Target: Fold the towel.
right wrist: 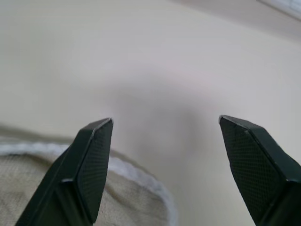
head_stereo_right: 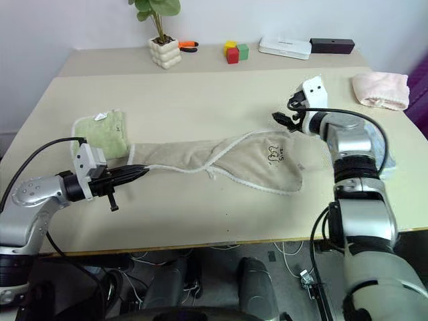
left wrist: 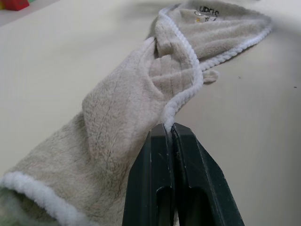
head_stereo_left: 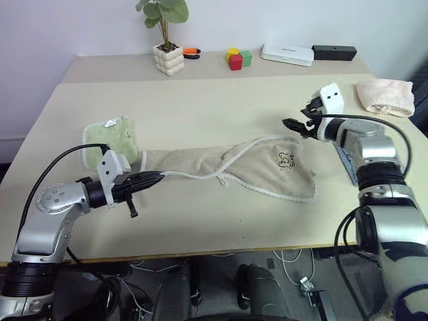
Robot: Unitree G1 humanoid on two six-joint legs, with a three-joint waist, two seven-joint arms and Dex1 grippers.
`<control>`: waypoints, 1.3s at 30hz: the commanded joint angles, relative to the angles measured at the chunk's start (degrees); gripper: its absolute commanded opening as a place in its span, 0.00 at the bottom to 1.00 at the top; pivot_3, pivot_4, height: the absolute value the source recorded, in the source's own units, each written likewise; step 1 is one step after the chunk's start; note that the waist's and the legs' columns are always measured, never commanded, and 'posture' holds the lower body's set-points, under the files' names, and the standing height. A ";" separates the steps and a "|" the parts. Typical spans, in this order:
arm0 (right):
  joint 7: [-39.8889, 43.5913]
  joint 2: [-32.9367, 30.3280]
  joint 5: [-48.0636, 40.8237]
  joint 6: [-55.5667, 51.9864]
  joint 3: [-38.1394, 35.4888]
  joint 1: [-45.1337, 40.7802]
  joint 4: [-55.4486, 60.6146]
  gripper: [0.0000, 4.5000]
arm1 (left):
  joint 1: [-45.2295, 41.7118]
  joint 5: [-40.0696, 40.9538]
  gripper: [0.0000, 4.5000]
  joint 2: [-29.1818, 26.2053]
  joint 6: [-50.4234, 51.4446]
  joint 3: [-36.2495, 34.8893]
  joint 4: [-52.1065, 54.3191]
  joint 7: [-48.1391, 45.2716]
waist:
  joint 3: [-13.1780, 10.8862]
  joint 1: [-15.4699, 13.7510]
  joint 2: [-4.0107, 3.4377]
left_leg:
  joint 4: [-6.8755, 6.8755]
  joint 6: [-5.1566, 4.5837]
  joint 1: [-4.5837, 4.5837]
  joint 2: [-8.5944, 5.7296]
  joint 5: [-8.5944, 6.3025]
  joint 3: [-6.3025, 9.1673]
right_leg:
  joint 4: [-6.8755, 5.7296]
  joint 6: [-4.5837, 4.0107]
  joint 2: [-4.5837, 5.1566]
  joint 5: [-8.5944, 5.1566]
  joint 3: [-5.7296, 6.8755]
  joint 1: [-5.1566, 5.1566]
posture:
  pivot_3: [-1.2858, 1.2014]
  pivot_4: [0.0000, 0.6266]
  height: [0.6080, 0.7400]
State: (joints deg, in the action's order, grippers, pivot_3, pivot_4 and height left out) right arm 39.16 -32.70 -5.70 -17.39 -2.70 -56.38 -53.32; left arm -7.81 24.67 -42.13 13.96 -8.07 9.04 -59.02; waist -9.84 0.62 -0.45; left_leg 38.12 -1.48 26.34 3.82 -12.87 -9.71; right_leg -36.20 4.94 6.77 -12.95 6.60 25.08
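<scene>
The left gripper (head_stereo_left: 156, 178) is pinching the towel's (head_stereo_left: 267, 170) white edging, fingers clamped together. The towel is lying stretched across the table (head_stereo_left: 200, 107). Beyond its far end, the right gripper (head_stereo_left: 299, 124) is hovering, fingers spread wide, holding nothing.

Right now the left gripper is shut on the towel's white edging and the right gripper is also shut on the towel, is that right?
Only partly. The left gripper is shut on the towel, but the right gripper is open and holds nothing, as the right wrist view shows.

light: bright, even | shadows: soft | wrist views: background blurred
</scene>
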 commanded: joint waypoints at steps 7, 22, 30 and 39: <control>1.59 -0.57 4.67 -0.71 2.60 -2.50 -8.78 0.81 | 0.86 0.03 0.00 -0.14 -0.98 -1.01 2.56 0.87 | 0.00 0.63 -0.04 | -0.01 0.03 -0.02 0.02 0.02 0.00 | -0.02 0.00 -0.03 0.00 -0.01 0.01 | 0.52 0.24 1.00; 4.69 0.64 3.78 -4.33 0.87 -1.30 -5.58 0.01 | -0.10 -1.99 0.00 0.51 -2.91 -0.77 0.54 2.72 | 0.02 0.56 -0.02 | 0.00 0.04 -0.06 0.03 0.02 0.03 | -0.02 0.00 -0.04 0.00 -0.01 -0.03 | 0.52 0.24 1.00; -9.36 1.20 2.36 11.17 -4.71 -9.13 -8.97 0.01 | -26.89 -19.96 0.00 3.70 -18.35 2.31 -33.68 21.96 | -0.03 0.05 -0.03 | 0.02 0.04 -0.03 -0.03 0.13 0.04 | -0.04 0.01 -0.04 0.01 0.02 -0.04 | 0.52 0.24 1.00; -18.38 1.86 4.07 26.97 -5.31 -24.36 -13.43 0.01 | -69.40 -32.90 0.00 1.01 -34.97 6.52 -74.79 44.16 | -0.11 0.83 0.04 | -0.26 0.01 0.17 -0.04 0.17 -0.18 | -0.02 0.10 -0.05 -0.03 0.00 0.25 | 0.52 0.24 1.00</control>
State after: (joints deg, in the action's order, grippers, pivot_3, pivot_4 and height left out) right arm 22.00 -29.26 -1.05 6.39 -6.07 -78.20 -67.32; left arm -73.30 -7.33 -37.94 -17.57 -0.54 -63.17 -17.72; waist -9.96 1.45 -0.41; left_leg 37.83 -1.48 26.51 3.78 -12.70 -9.92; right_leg -36.21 5.07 6.72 -13.00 6.60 25.33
